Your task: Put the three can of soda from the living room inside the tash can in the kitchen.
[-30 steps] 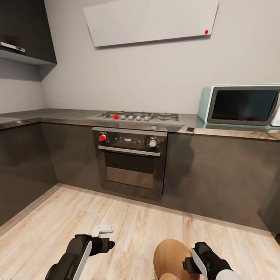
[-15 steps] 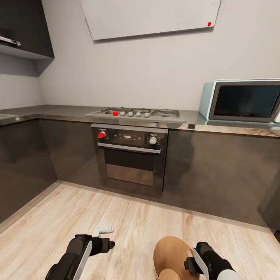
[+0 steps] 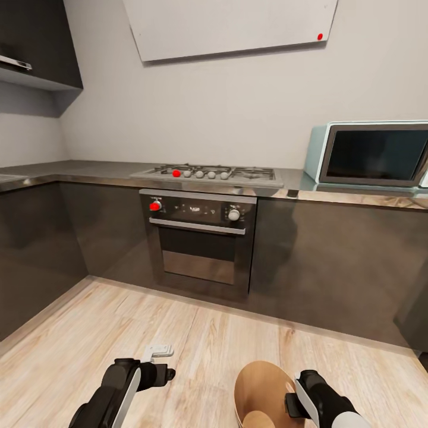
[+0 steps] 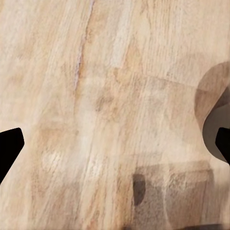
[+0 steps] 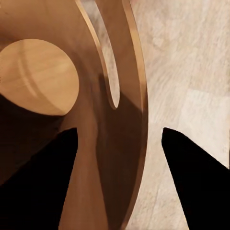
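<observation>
Our right gripper (image 5: 117, 143) straddles the wall of the tash can (image 3: 261, 386), one finger inside and one outside with the rim between them, but they have not closed on that wall yet; in the right wrist view the handle cut-out (image 5: 109, 62) sits just beyond the fingers and the round tan bottom (image 5: 36, 76) of the bin lies deeper in. At the lower right of the head view the bin stands on the light wood floor (image 3: 196, 351), its tan-brown inside facing up, touching the right gripper (image 3: 292, 404). Our left gripper (image 3: 160, 353) hovers at the lower left of that frame over bare floor boards, and in the left wrist view its two dark fingertips (image 4: 8, 146) sit at opposite edges of the frame, spread wide with nothing between them. Around us is the kitchen: dark grey cabinets (image 3: 333, 273) run along the far wall and turn a corner at the left, carrying a grey countertop (image 3: 89, 168) with a gas hob (image 3: 208, 173), a built-in oven (image 3: 199, 241) below it and a microwave (image 3: 371, 154) at the right. A white hood panel (image 3: 232, 24) hangs at the top. Between us and the cabinets the floor lies open, narrowing toward the left corner.
</observation>
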Available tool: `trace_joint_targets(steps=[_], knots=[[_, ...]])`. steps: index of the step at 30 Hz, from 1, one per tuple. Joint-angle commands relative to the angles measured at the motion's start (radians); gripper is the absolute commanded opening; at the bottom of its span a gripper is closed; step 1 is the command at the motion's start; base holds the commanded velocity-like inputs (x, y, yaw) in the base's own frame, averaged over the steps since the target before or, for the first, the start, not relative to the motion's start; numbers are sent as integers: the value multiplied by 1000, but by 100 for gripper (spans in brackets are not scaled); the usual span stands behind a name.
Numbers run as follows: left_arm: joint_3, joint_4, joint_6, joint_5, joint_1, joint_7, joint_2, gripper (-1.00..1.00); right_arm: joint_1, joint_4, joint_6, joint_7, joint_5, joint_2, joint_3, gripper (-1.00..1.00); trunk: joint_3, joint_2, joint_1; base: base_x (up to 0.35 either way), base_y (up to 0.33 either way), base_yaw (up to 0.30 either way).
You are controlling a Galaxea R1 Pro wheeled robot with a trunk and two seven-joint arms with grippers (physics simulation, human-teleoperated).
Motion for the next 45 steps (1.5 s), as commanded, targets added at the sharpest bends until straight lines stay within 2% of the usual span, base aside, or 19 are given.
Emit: trace_joint_targets(steps=[1,10,15,18,25,26,27,31,36,40,43,45], knots=[[0,0,0,0,0,0,0,100,0,0,0,0,0,0,0,-100,0,0,0,0,0,0],[0,0,0,-1,0,-1,0,100,0,0,0,0,0,0,0,-100,0,0,0,0,0,0],[-1,4,-82,-4,3,-4,-1,100,0,0,-1,0,0,0,1,-100,0,0,0,0,0,0],[-1,39,-126,-4,3,-5,0,100,0,0,-1,0,0,-1,1,-100,0,0,0,0,0,0],[-2,62,-148,-1,3,-6,2,100,0,0,-16,0,1,-1,2,-100,27,2,-3,0,0,0],[-1,67,-154,2,3,-5,6,100,0,-67,-28,3,-1,9,17,-100,31,2,-4,0,0,0],[-1,67,-154,2,3,-5,6,100,0,-77,-23,3,-1,10,24,-100,35,2,-4,0,0,0],[-1,67,-155,1,3,-5,6,100,0,-112,28,0,-1,13,64,-100,50,3,-6,0,0,0],[-1,68,-155,1,3,-4,6,100,0,-164,81,-1,-2,19,85,-100,70,4,-8,0,0,0],[-2,68,-155,1,3,-4,6,100,0,-221,153,-2,-2,33,93,-100,85,5,-10,0,0,0],[-2,68,-155,1,3,-4,6,100,0,-248,180,-3,-2,40,96,-100,94,26,-21,0,0,0],[-2,68,-155,1,3,-4,6,100,-3,-285,228,-3,-1,61,111,-100,101,40,-29,0,0,0]])
